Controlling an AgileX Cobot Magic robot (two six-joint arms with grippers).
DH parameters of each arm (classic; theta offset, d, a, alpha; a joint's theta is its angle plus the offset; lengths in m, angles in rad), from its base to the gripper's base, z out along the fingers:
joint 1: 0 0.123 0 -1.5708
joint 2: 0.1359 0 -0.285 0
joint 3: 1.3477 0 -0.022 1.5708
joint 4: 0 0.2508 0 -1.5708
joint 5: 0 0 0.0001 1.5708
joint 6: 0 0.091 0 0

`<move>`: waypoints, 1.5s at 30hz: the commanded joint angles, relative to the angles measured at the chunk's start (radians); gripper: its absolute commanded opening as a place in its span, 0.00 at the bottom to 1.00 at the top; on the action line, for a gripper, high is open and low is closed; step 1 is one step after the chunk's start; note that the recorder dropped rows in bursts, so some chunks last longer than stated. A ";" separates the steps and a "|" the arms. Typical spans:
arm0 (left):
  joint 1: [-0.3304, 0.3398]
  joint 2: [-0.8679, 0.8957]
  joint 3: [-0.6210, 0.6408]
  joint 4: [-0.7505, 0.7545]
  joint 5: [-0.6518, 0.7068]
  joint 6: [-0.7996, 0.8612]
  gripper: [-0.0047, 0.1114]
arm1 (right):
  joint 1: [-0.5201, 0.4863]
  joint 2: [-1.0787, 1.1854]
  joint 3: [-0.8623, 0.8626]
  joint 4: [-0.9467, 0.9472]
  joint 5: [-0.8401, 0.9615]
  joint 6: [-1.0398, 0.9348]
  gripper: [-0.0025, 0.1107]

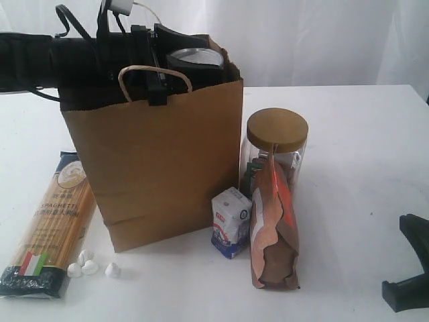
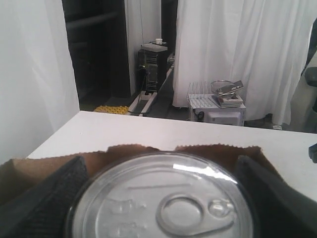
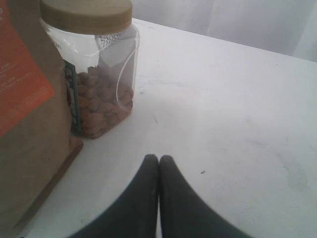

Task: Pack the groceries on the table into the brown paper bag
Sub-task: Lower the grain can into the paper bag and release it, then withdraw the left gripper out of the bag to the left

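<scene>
The brown paper bag point(image 1: 161, 161) stands open on the table point(image 1: 362, 154). Over its mouth my left gripper point(image 1: 191, 64) is shut on a dark jar with a silver pull-tab lid point(image 2: 163, 198), its fingers point(image 2: 44, 198) on either side of it above the bag's rim point(image 2: 129, 151). On the table lie a spaghetti packet point(image 1: 50, 221), small white lumps point(image 1: 90, 265), a white-blue carton point(image 1: 231, 221), a brown pouch point(image 1: 273, 228) and a gold-lidded jar point(image 1: 276, 137). My right gripper point(image 3: 159, 161) is held shut and empty above the table's front right point(image 1: 410, 268).
The pouch point(image 3: 25, 124) and the gold-lidded jar point(image 3: 99, 69) stand close together right of the bag, a short way from my right gripper. White curtains hang behind the table. Beyond its far edge stand shelving and equipment point(image 2: 218, 101).
</scene>
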 commanded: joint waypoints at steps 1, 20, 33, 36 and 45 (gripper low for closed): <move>-0.006 -0.010 -0.009 -0.049 0.040 0.059 0.66 | -0.006 -0.004 0.008 0.001 -0.002 -0.009 0.02; -0.006 -0.010 -0.009 -0.049 0.009 0.061 0.95 | -0.006 -0.004 0.008 0.001 -0.002 -0.009 0.02; 0.023 -0.081 -0.009 -0.036 0.063 0.084 0.95 | -0.006 -0.004 0.008 0.001 -0.002 -0.009 0.02; 0.044 -0.122 -0.009 0.001 0.062 0.092 0.95 | -0.006 -0.004 0.008 0.001 -0.002 -0.009 0.02; 0.066 -0.303 -0.009 0.082 -0.056 0.087 0.95 | -0.006 -0.004 0.008 0.001 -0.002 -0.009 0.02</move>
